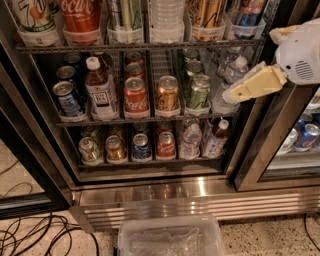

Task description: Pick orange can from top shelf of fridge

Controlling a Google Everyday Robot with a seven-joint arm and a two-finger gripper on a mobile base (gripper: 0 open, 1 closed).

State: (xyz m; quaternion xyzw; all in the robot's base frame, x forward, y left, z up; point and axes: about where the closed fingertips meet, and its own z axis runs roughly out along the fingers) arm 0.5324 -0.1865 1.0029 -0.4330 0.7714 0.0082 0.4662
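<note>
The orange can (206, 12), tall, slim and copper-orange, stands in a clear cup holder on the top shelf (140, 47) of the fridge (150, 192), right of centre; its top is cut off by the frame edge. My gripper (248, 88), cream-coloured on a white wrist, hangs at the right, in front of the fridge's right door frame. It is below and to the right of the orange can, level with the middle rack, and holds nothing that I can see.
A short orange can (167, 92) sits among red cola cans on the middle rack, with water bottles (225, 82) right by the gripper. A steel door frame (260, 150) stands at right. A clear plastic bin (170, 239) and cables (30, 234) lie on the floor.
</note>
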